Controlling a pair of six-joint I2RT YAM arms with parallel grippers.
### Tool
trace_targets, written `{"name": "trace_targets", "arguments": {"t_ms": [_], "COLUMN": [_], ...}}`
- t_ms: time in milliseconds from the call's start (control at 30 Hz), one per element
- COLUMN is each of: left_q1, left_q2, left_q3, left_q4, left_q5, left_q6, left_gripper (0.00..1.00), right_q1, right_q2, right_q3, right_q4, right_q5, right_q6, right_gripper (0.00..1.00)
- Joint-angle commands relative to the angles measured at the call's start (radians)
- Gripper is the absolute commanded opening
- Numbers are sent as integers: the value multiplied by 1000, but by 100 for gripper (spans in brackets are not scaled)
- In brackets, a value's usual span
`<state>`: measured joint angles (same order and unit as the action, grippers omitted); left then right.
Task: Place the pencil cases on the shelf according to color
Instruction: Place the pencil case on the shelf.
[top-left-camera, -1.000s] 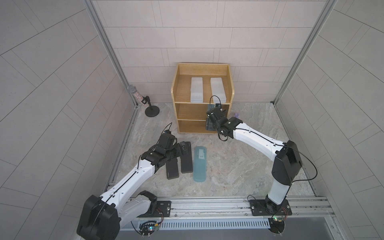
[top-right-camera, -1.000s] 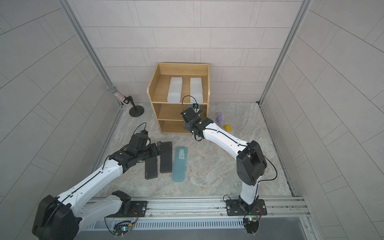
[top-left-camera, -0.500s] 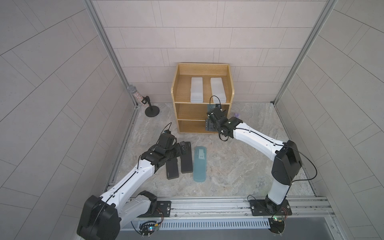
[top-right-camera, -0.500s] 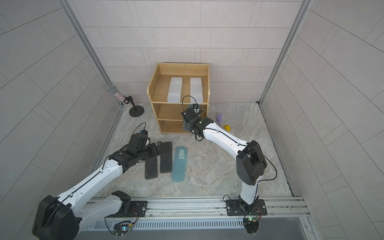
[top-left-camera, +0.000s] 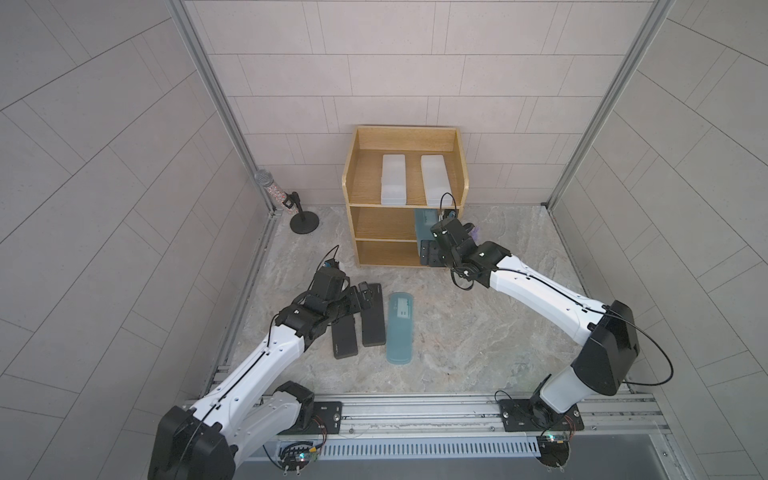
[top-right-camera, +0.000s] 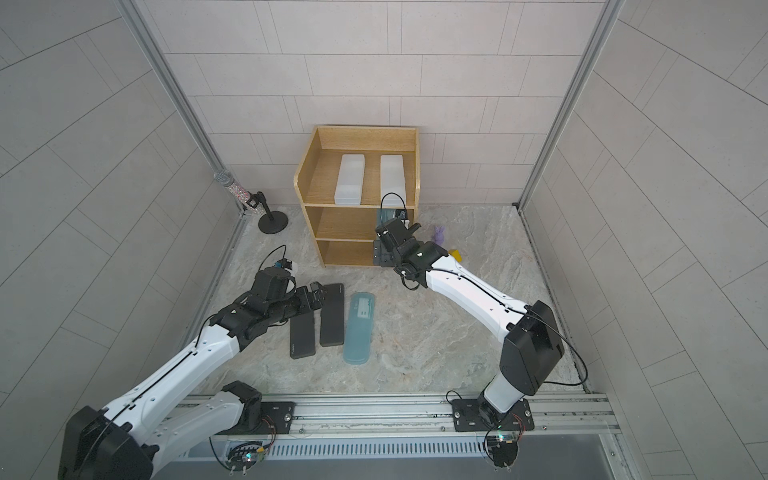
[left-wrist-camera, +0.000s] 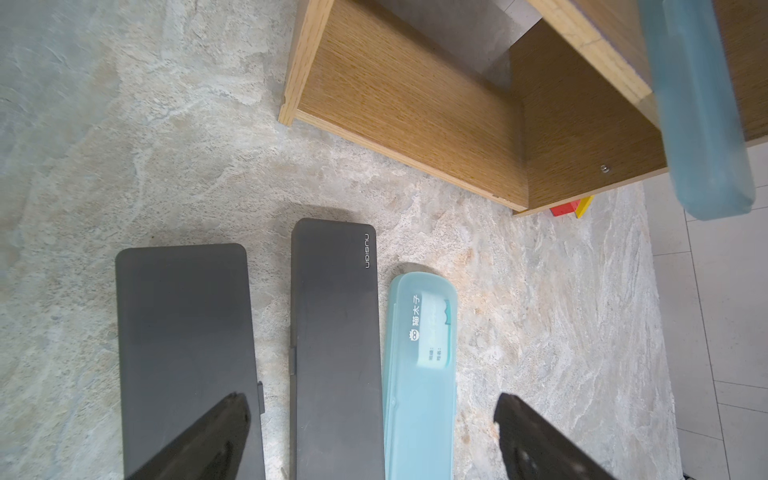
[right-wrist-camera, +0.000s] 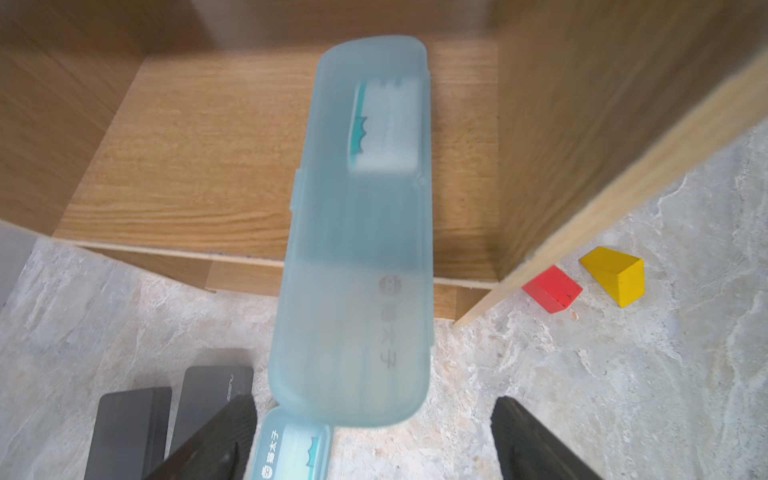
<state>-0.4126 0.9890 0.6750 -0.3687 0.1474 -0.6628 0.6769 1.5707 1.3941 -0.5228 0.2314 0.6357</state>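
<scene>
From where I stand, in both top views the light-wood shelf (top-left-camera: 374, 224) sits against the back wall, with two white cases (top-left-camera: 393, 185) (top-left-camera: 434, 183) lying side by side on its top level. The shelved teal case (top-left-camera: 424, 220) is at the right end of the middle level, its near end poking out past the front edge. The right end effector (top-left-camera: 429, 252) hangs just in front of it, low against the shelf front. Out on the counter (top-left-camera: 478, 332), well apart from the shelf, two black cases (top-left-camera: 345, 340) (top-left-camera: 372, 322) and the loose teal case (top-left-camera: 400, 328) lie side by side, nearly parallel. The left end effector (top-left-camera: 362, 296) hovers over the far end of the middle one of the three. Through the left wrist camera its fingers (left-wrist-camera: 224, 436) are spread wide and released, gripping nothing, with the black cases and the loose teal case below. Through the right wrist camera the shelved teal case is blurred. Its far half lies over the middle board and its near half overhangs the counter. The right end effector's fingers (right-wrist-camera: 536, 440) stand apart on either side of its near end, clear of it, so the case is let go. A red block (right-wrist-camera: 552, 289) and a yellow block (right-wrist-camera: 615, 274) lie on the counter just beside the shelf's side panel.
</scene>
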Motion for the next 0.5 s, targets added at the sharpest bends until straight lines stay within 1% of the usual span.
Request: {"name": "trace_targets", "arguments": {"t_ms": [0,133,167,267,367,433,467], "left_q1": [5,5,4,5,5,4,3], "left_q2": [-18,-35,-39,-19,18,23,22], "left_q3": [11,-3,-13,-39,-45,-53,-58], "left_q4": [-24,-21,-13,16,30,45,51], "left_q5": [-12,-6,-7,12,55,66,66], "left_q6": [-9,-19,-21,-27,-36,-47,-51], "left_gripper": [100,100,100,100,100,100,100], "right_q1": [30,60,62,56,15,-10,-18], "right_q2": [-54,-115,-127,-140,-116,-94,-83], "right_q3": [-48,-142,-169,-227,-254,-263,-264], "right_q4": [-4,47,69,132,196,237,254], "right_q5": [2,-12,-27,-75,-177,-210,-213], "right_q6": [7,31,37,50,70,67,61], "right_gripper": [93,87,82,59,44,38,36]}}
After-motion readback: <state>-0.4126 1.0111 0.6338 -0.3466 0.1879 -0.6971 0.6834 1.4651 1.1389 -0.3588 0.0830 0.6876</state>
